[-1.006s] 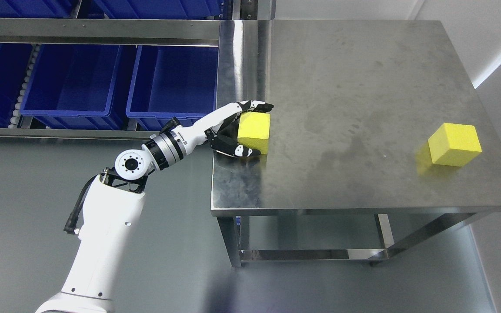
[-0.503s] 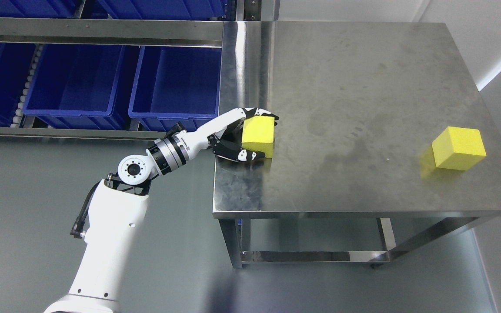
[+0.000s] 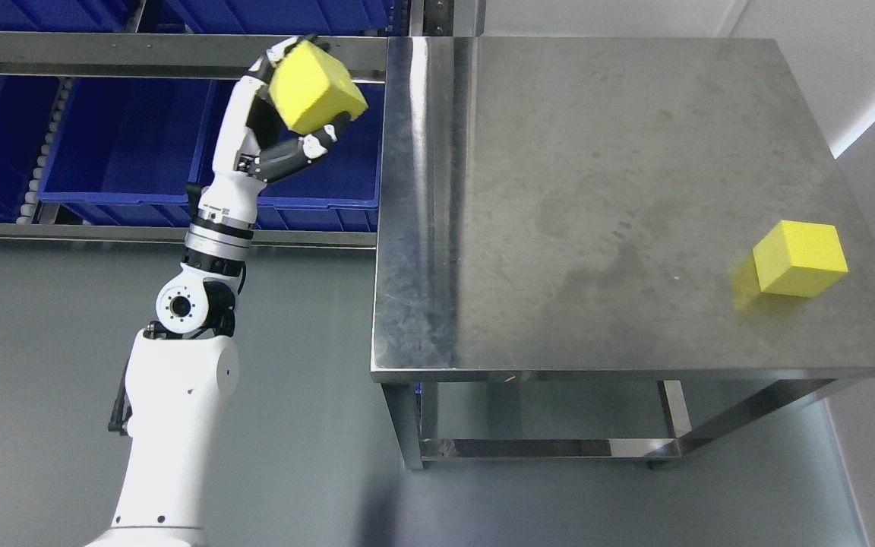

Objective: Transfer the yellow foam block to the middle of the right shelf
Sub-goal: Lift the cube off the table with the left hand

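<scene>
My left hand is raised at the upper left, its fingers shut on a yellow foam block. The block hangs tilted in the air, off the table, in front of the steel shelf rail and above a blue bin. A second yellow foam block rests on the steel table near its right edge. My right arm does not show.
Several blue bins sit in rows on the shelf unit at the left, with more on the level above. The table's left edge runs right beside the bins. Grey floor lies below the shelf and table.
My left hand has lifted the block off the table's left edge and swung it up and leftward over the blue bins. The other block stayed put.
</scene>
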Controlling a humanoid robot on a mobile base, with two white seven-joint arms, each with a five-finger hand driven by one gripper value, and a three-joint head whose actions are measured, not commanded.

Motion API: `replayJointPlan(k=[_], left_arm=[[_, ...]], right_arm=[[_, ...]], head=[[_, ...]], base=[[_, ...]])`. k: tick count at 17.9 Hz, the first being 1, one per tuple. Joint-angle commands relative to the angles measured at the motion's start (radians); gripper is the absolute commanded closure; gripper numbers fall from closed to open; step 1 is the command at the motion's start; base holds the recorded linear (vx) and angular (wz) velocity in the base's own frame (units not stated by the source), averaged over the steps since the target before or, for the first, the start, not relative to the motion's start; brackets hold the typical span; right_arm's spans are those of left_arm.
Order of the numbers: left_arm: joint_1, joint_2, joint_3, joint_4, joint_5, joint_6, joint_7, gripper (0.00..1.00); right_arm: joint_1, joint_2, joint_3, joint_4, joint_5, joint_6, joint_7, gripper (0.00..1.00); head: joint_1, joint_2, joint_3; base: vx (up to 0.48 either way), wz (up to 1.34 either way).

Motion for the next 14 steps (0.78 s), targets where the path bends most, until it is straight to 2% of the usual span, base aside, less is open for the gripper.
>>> replayJointPlan(k=[1, 4, 6, 10, 14], left_arm=[[0.117, 0.008, 0.088, -0.063, 0.061, -0.062, 0.097, 0.5], [0.117, 0.008, 0.08, -0.078, 0.061, -0.053, 0.235, 0.51], [0.118, 0.008, 0.073, -0.098, 0.061, -0.023, 0.25, 0.51], [0.117, 0.008, 0.059, -0.179, 0.063, 0.181, 0.29, 0.52], [0.117, 0.008, -0.018, -0.243, 0.063, 0.281, 0.304, 0.52]], right_arm=[[0.002, -0.017, 0.0, -0.017, 0.003, 0.001, -0.001, 0.0], [0.002, -0.017, -0.001, -0.017, 0.003, 0.001, -0.001, 0.0], [0.002, -0.017, 0.0, -0.017, 0.003, 0.001, -0.001, 0.0], [0.002, -0.017, 0.0, -0.017, 0.003, 0.001, -0.001, 0.0], [0.002, -0.017, 0.0, -0.017, 0.003, 0.001, -0.001, 0.0]], head=[[0.0, 0.0, 0.0], [0.0, 0.0, 0.0], [0.0, 0.0, 0.0], [0.0, 0.0, 0.0], [0.0, 0.0, 0.0]], base=[[-0.003, 0.07], [0.0, 0.13], [0.009, 0.27], [0.036, 0.71], [0.042, 1.05]])
